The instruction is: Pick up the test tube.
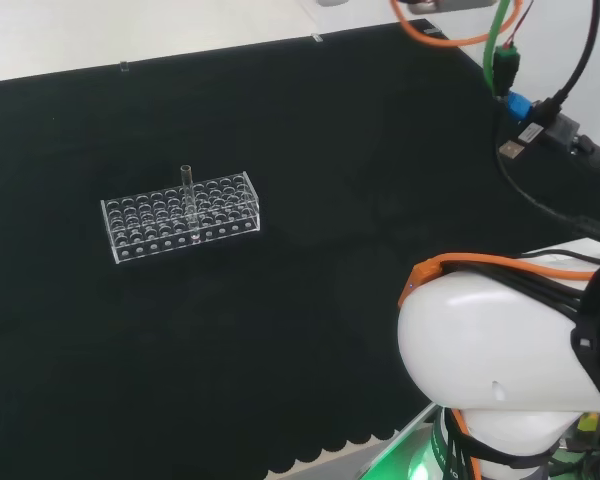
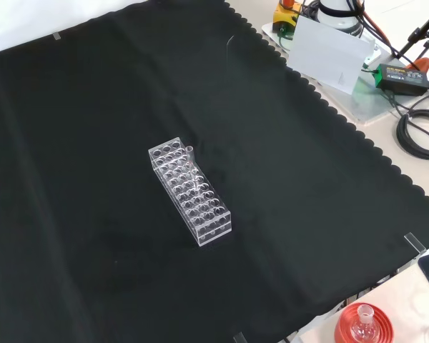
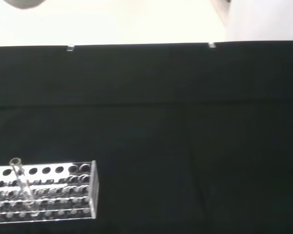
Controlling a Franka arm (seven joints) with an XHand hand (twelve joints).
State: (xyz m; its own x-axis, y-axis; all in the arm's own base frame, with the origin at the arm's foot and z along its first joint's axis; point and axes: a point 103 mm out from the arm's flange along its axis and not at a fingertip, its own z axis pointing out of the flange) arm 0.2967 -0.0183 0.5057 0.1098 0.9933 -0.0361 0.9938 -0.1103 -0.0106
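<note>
Centrally, clear rack [image 1: 180, 217] on black cloth [image 1: 330, 150], one test tube [image 1: 187, 182] upright in it, front view adding red stand [image 2: 363, 325] off the cloth's edge, open cloth all round, fingers' state cannot be told.

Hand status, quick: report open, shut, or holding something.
Hand: cannot be told. The test tube stands upright in the clear rack on the black cloth, with nothing gripping it.

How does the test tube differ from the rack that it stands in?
The test tube is one slim cylinder standing upright; the rack is a long, low box lying flat on the black cloth. The test tube rises above the rack's top, while the rack has many round holes, the others looking empty. Both are clear and colourless.
</note>
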